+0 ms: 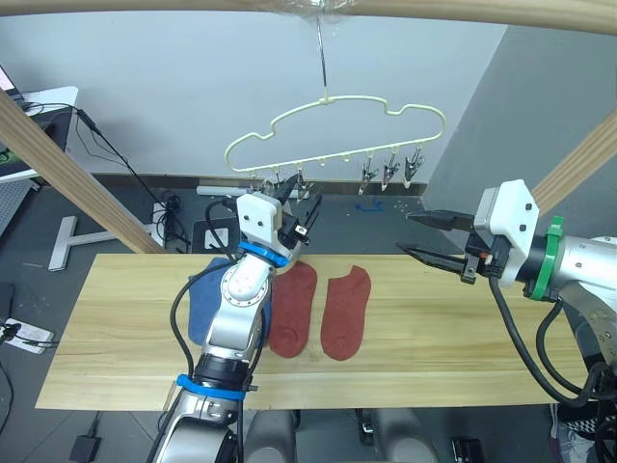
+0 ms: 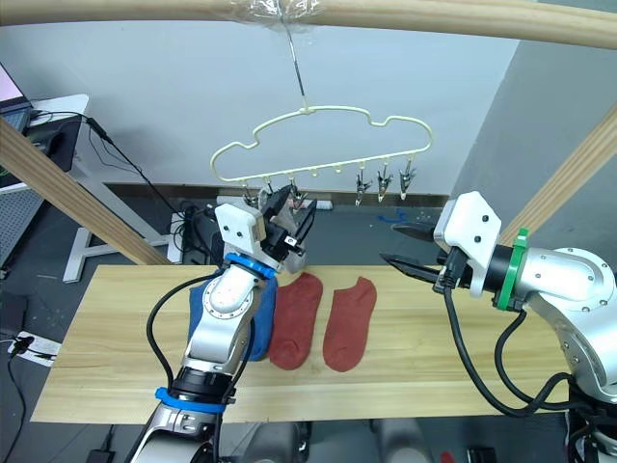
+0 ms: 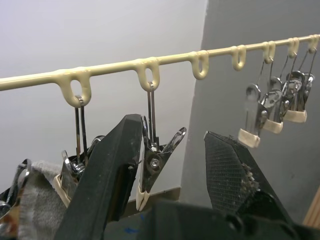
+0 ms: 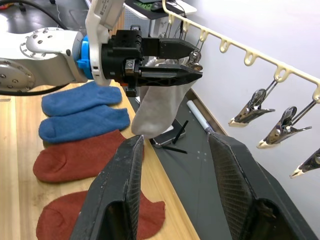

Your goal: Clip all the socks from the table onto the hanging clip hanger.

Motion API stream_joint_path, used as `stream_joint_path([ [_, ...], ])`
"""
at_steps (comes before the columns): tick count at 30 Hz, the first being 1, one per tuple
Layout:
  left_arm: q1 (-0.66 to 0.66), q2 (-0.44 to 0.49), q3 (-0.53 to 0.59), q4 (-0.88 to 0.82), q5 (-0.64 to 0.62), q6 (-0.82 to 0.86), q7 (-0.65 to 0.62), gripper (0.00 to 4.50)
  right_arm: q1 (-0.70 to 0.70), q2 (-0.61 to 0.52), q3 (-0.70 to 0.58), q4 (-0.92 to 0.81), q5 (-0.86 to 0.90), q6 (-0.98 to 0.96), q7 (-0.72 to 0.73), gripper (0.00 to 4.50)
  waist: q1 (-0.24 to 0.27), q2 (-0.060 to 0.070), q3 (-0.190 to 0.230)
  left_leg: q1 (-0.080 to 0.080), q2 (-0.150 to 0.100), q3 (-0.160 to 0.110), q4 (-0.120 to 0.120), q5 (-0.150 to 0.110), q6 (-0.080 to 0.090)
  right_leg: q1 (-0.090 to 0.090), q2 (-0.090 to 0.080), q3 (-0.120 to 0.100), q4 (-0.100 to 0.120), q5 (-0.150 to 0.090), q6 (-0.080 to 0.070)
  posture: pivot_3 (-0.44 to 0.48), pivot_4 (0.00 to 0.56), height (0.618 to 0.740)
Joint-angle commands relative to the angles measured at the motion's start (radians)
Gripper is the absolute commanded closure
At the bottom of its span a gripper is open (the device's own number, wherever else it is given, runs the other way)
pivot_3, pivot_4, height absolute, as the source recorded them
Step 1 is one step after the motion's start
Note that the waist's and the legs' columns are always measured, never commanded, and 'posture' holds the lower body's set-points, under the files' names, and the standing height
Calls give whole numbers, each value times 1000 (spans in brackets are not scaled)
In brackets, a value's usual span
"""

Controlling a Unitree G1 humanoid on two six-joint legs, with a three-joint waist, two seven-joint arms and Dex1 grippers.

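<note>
Clip hanger [image 1: 337, 130] hangs by its hook from wooden pole [image 1: 434, 8] at 12 o'clock, above the table's far edge. L gripper [image 1: 297, 207] is raised to the hanger's lower bar at approx 10 o'clock of centre, fingers apart w/ a metal clip [image 3: 152, 172] between them; nothing gripped. In the left wrist view one finger [image 3: 107, 180] sits just beside that clip, and a grey sock [image 4: 157, 107] hangs from the next clip along; the right wrist view shows it dangling directly under the L gripper. Three free clips [image 1: 390, 172] bunch near the bar's right end, at 1 o'clock.

R gripper [image 1: 432, 237] hovers at 3 o'clock, above the table [image 1: 463, 357], jaws part open, empty, pointing toward the hanger, well apart from it.

On the table: two rust-red socks [image 1: 345, 311] side by side at centre, toes toward 6. Two blue socks [image 4: 82, 112] lie just left of them, at 9 o'clock; the L arm crosses in front and hides most of them in the head views.

Slanted wooden frame posts [image 1: 67, 169] flank both sides. Cables and a desk leg [image 1: 67, 236] on the floor beyond, 10 o'clock.
</note>
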Motion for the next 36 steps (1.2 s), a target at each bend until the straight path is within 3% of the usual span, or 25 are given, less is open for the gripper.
stream_joint_path([
  [1, -2, -4, -2, -36, 15, -2, 20, 2157, -24, 12, -16, -15, 33, -4, -16, 2392, 0, 0, 0, 0, 0, 0, 1, 0, 1, 0, 0, 0, 0, 1, 0, -87, 215, 720],
  [28, -70, -20, 0, 27, 46, 15, 71, 2157, -8, 36, -11, -23, 66, 16, -88, 2392, 0, 0, 0, 0, -4, 1, 1, 2, 9, 1, -1, 3, 0, 5, 3, -92, 228, 720],
  [36, -80, -11, 6, 44, 52, 20, 75, 4050, -6, 40, -19, -23, 86, 28, -105, 2370, 0, 0, 0, 0, -4, 1, 1, 2, 9, 1, -2, 3, 0, 5, 3, -94, 229, 720],
])
